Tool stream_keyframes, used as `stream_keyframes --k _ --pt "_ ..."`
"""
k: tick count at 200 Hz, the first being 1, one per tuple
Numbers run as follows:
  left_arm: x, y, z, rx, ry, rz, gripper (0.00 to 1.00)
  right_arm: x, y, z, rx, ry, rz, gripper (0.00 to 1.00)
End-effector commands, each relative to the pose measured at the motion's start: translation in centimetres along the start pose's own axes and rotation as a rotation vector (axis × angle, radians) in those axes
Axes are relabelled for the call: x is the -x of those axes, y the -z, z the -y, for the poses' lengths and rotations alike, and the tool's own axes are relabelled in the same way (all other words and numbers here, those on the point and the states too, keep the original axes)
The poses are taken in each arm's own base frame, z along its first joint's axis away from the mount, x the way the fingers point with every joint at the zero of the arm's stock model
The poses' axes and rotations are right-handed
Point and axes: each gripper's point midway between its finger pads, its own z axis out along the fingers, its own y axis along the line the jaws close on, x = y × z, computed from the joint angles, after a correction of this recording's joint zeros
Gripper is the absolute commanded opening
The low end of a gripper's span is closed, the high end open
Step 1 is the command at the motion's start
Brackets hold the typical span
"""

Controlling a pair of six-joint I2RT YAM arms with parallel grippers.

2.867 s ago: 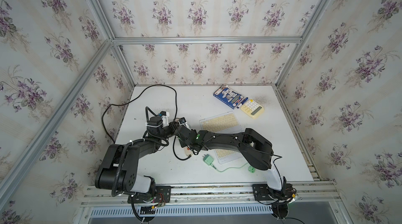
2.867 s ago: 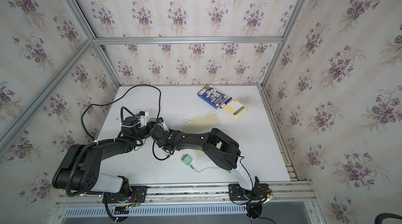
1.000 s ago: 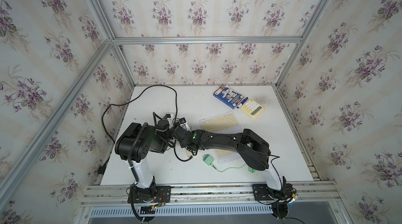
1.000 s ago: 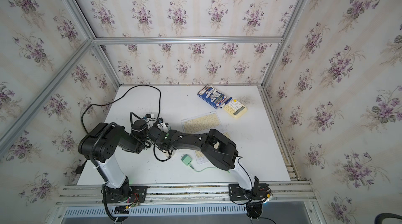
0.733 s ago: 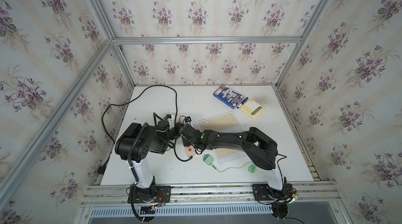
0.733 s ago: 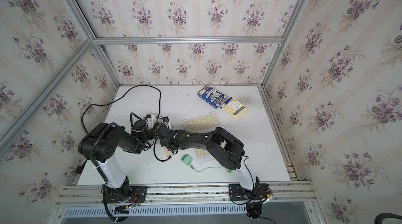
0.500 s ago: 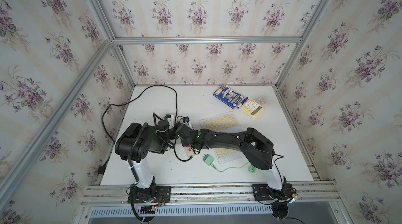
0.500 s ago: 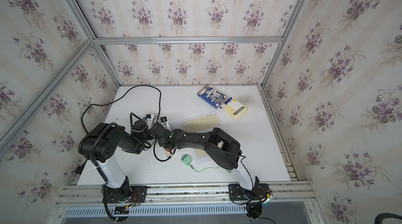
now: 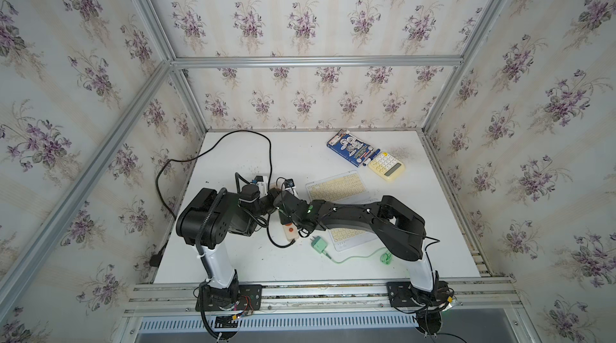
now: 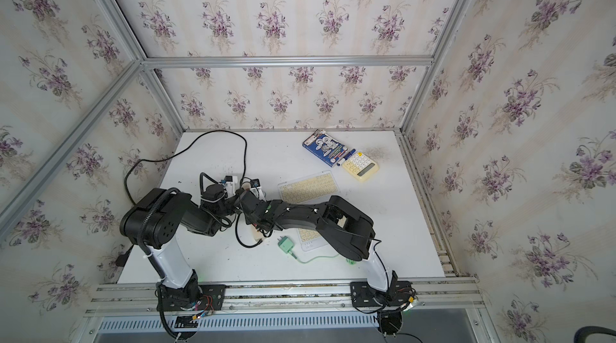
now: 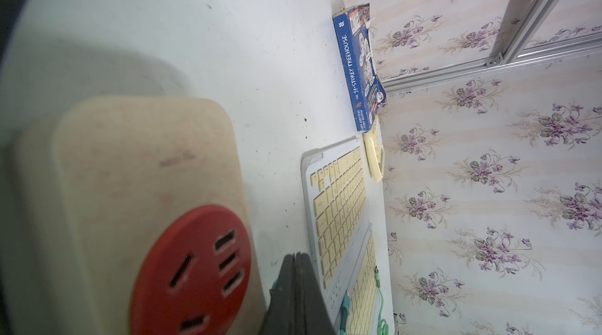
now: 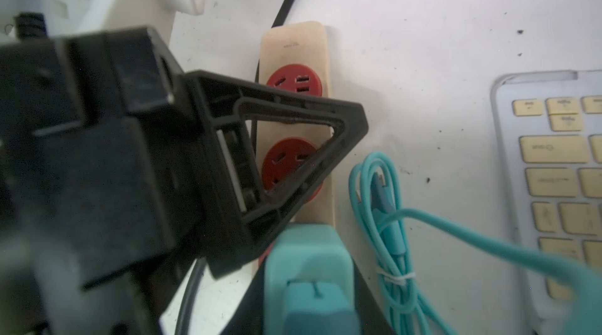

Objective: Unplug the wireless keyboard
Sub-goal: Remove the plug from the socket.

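In both top views you see the keyboard lying flat in the middle of the white table, with the right arm stretched across its near half. The green plug lies on the table just beside the near end of the power strip, and it is not in a socket there. The green cable runs from the plug along the table and goes under the right arm. The left arm reaches in from the other side, and the two arms meet over the strip. A black cord loops over the far left of the table. A blue book and a yellow calculator sit side by side near the back wall. In the left wrist view you see the left gripper with its two fingers pressed flat together, holding nothing, at the edge of the strip next to a red socket. The keyboard lies past it. In the right wrist view you see that shut tip over the strip, between two red sockets. A second, teal plug fills the near edge of this view, with the black fingers of the right gripper on both sides of it. They pinch the plug. A bundle of the teal cable lies between the strip and the keyboard.
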Motion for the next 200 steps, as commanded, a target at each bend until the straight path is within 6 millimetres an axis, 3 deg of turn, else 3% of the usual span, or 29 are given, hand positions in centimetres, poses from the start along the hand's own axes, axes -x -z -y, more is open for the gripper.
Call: stream_keyframes --k 1,17,34,57,78,91,105,127,146,179,200 --pt "-5.4 1.3 -6.8 0.272 0.145 -0.168 0.0 2.7 1.0 -3.4 0.144 -0.017 0.113 0.0" --pt "-5.4 1.3 -6.8 0.272 0.146 -0.167 0.0 3.2 1.8 -3.9 0.256 -0.047 0.166 0.0" --pt "-5.4 1.3 -6.8 0.271 0.147 -0.168 0.0 3.4 2.2 -3.2 0.313 -0.121 0.191 0.0" --pt "-5.4 1.3 -6.9 0.273 0.145 -0.166 0.0 3.3 2.0 -1.8 0.122 -0.053 0.168 0.0" --pt "-5.4 1.3 -6.8 0.272 0.145 -0.167 0.0 3.4 2.0 -2.0 0.017 0.025 0.158 0.0" --pt "-5.4 1.3 -6.8 0.272 0.145 -0.166 0.0 3.1 1.7 -2.5 0.075 0.0 0.151 0.0" --pt "-5.4 1.3 -6.8 0.273 0.146 -0.167 0.0 2.9 1.6 -3.8 0.265 -0.075 0.154 0.0" --pt "-5.3 1.3 -6.8 0.272 0.146 -0.166 0.0 2.8 0.7 -3.0 0.404 -0.255 0.121 0.0" --pt "-5.3 1.2 -6.8 0.271 0.144 -0.166 0.0 2.6 0.7 -2.2 0.267 -0.206 0.098 0.0" --pt "-5.3 1.3 -6.8 0.272 0.148 -0.165 0.0 3.6 2.4 -1.7 -0.053 0.053 0.186 0.0" --pt "-5.3 1.2 -6.8 0.273 0.144 -0.165 0.0 3.7 2.2 -1.3 -0.099 0.096 0.196 0.0"
